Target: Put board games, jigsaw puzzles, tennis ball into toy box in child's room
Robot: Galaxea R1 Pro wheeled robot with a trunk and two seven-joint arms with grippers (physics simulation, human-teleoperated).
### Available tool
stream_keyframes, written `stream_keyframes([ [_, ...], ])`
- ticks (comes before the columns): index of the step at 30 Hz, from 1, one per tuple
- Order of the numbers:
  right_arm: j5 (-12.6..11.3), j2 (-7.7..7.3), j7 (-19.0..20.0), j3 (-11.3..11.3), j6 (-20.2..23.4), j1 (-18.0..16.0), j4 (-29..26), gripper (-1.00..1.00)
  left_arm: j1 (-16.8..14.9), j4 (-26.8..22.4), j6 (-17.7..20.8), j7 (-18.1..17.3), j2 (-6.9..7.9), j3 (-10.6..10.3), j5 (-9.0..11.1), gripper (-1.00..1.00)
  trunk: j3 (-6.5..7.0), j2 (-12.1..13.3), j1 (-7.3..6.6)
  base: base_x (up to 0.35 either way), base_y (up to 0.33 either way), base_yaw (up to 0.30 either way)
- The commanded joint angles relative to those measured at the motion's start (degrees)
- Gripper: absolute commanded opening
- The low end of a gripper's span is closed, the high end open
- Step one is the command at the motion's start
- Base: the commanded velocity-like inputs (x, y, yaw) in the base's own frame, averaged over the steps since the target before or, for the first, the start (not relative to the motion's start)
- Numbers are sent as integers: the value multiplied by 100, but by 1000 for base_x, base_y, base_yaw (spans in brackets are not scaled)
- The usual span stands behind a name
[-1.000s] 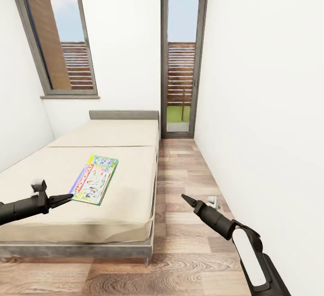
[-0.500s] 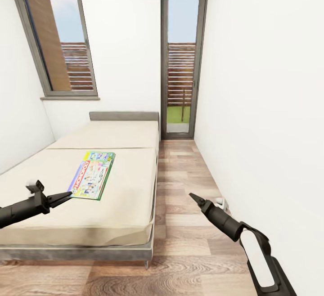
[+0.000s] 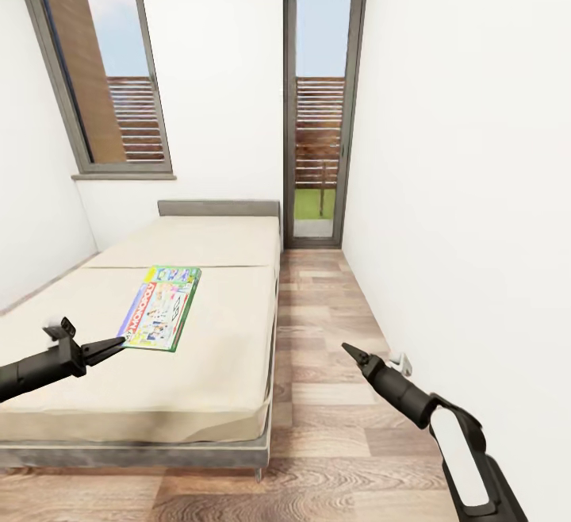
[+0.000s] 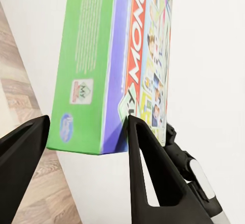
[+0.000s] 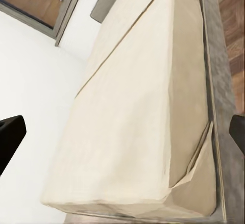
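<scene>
A green-edged board game (image 3: 161,308) with busy print hangs just over the beige bed (image 3: 206,371), near its left side. My left gripper (image 3: 119,345) is shut on its near edge. In the left wrist view the green side of the box (image 4: 97,66) sits between the two black fingers of that gripper (image 4: 87,127), with white wall behind it. My right gripper (image 3: 349,350) hovers over the wood floor to the right of the bed. Its fingers stand wide apart and empty in the right wrist view (image 5: 125,129), which looks onto the mattress (image 5: 138,112).
A strip of plank floor (image 3: 325,324) runs between the bed and the white right wall to a tall glass door (image 3: 319,149). A dark-framed window (image 3: 103,70) is at the back left. A small white fitting (image 3: 400,362) sits on my right gripper's wrist.
The camera has shifted a little. The left gripper and the game box have drifted slightly left and farther over the bed. The right arm has moved a bit to the right.
</scene>
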Motion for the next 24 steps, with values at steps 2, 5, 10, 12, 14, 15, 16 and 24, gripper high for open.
stream_keyframes([
  [2,424,-68,21,-29,35,-41,201,100,-3,-1,48,-3,3,-1,9,-100,30,79,-46,0,0,0],
  [5,889,-141,40,-37,29,-91,471,100,-3,-6,46,0,2,-1,9,-100,84,199,-111,0,0,0],
  [10,1089,-117,3,-33,43,-110,502,100,-3,-5,46,1,2,-1,1,-100,174,400,-221,0,0,0],
  [12,1101,-116,4,-32,47,-112,500,100,-3,-7,46,5,2,-1,1,-100,210,480,-265,0,0,0],
  [14,1093,-137,-2,-37,44,-113,535,100,-3,-7,46,9,2,-1,0,-100,246,560,-309,0,0,0],
  [15,1095,-136,-2,-38,39,-113,537,100,-3,-7,46,9,2,-1,0,-100,264,600,-331,0,0,0],
  [16,1102,-133,0,-39,28,-113,547,100,-3,-8,46,9,2,-1,0,-100,282,640,-353,0,0,0],
  [24,1135,-152,4,-33,-30,-113,621,100,-3,-8,46,20,2,-1,-7,-100,425,961,-529,0,0,0],
])
